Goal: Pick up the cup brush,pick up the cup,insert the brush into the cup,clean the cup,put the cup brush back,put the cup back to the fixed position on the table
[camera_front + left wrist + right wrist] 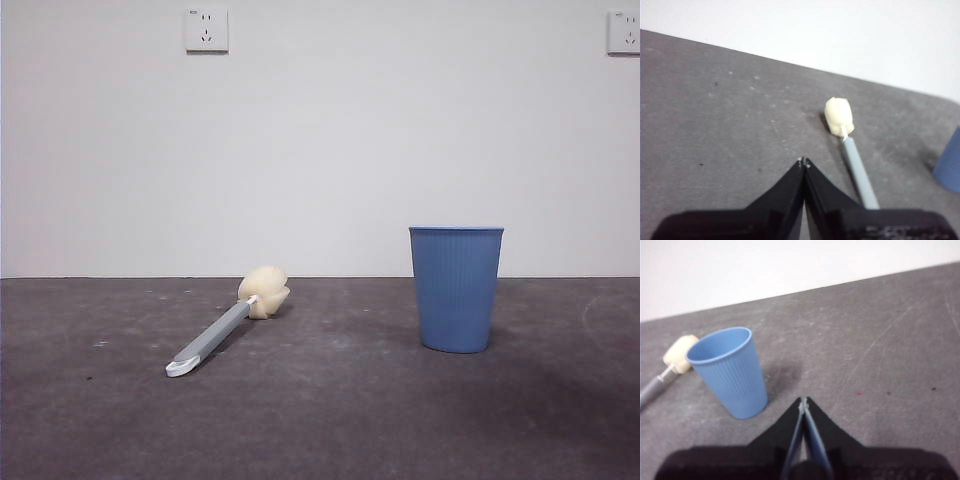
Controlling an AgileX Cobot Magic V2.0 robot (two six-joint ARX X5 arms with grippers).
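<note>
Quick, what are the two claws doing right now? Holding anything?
Left tool: closed, empty, above the table near the brush.
Right tool: closed, empty, beside the cup.

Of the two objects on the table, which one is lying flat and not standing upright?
The cup brush lies flat, its sponge head toward the wall. The blue cup stands upright, mouth open upward.
</note>
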